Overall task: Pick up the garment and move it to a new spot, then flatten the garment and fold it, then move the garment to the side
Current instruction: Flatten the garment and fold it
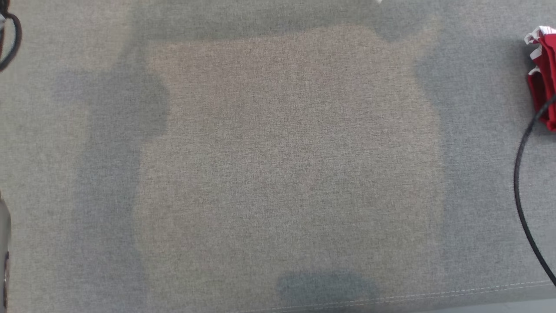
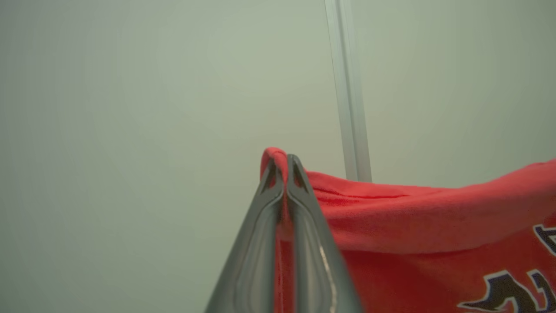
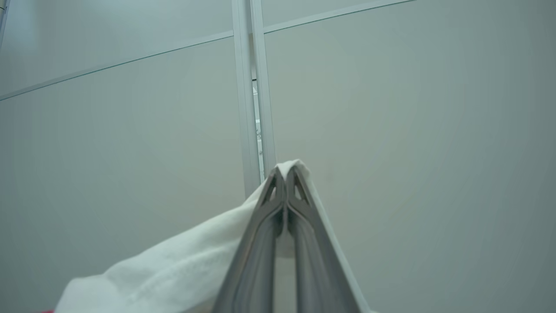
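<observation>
**Garment clamped in both grippers**

In the left wrist view we are seeing the left gripper (image 2: 284, 167) with its jaws pressed together on a fold of the red garment (image 2: 434, 226). A nub of red cloth is poking out above the tips. The rest is stretching away to that view's right, carrying dark lettering (image 2: 508, 291) with a pale outline near the lower right corner. Behind it a plain wall (image 2: 130, 108) and a pale upright strip (image 2: 349, 95) are showing.

In the right wrist view we are seeing the right gripper (image 3: 285, 178) likewise pinched tight on cloth. Here it is a white part of the garment (image 3: 173, 265), which is draping down toward the lower left.

In the head view we are looking down on a grey woven surface (image 1: 278, 152). Another cloth item is appearing at the right edge, red with white trim and bunched, with a black cable (image 1: 519, 174) crossing its lower part. It is resting on the surface.
</observation>
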You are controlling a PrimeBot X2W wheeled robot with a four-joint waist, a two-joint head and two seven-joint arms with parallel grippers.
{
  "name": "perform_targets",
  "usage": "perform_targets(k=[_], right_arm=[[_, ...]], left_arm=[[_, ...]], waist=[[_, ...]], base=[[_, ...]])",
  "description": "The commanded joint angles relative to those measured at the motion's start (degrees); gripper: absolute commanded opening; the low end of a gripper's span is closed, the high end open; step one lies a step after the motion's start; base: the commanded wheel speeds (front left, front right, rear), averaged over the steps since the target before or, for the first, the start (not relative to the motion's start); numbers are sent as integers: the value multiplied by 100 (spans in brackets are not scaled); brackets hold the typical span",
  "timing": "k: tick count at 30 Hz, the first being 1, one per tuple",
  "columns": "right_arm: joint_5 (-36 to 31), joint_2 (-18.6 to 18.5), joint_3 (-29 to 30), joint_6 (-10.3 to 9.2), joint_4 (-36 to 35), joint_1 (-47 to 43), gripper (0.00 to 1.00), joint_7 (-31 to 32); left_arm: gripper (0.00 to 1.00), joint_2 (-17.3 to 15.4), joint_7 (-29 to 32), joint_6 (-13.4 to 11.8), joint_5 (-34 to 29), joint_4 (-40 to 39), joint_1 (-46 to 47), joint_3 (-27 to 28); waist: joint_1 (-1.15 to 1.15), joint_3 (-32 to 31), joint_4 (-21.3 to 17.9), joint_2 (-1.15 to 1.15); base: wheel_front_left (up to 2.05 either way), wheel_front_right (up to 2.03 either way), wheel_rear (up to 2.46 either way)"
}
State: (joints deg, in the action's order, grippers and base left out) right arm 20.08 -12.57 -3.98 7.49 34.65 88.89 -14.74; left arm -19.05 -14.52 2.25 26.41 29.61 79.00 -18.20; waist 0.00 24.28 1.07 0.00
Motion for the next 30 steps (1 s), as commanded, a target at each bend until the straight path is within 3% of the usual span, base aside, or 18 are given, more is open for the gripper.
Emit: perform_targets(k=[1, 7, 18, 22, 25, 30], right_arm=[[-76, 97, -63, 0, 190, 36, 0, -36], [-15, 438, -107, -1, 1046, -314, 0, -43], [372, 510, -277, 0, 1649, -1421, 0, -43], [739, 490, -543, 0, 1345, -1921, 0, -43], [1017, 379, -928, -2, 957, -2575, 0, -44], [1471, 224, -969, 0, 152, -3840, 0, -43]], left_arm=[[0, 26, -16, 50, 30, 246, 94, 33], [0, 233, 23, 294, 347, 1641, 58, 32], [0, 593, -1, 518, 949, 3054, -519, 15], [0, 721, -47, 524, 1142, 3001, -824, -46], [0, 639, -72, 525, 1224, 2731, -1282, -109], [0, 526, -65, 527, 1077, 1757, -2473, 188]], waist=[[0, 59, -23, 0], [0, 211, -151, 0], [0, 373, -125, 0], [0, 254, -45, 0], [0, 130, -62, 0], [0, -126, -122, 0]], base=[[0, 0, 0], [0, 0, 0], [0, 0, 0], [0, 0, 0], [0, 0, 0], [0, 0, 0]])
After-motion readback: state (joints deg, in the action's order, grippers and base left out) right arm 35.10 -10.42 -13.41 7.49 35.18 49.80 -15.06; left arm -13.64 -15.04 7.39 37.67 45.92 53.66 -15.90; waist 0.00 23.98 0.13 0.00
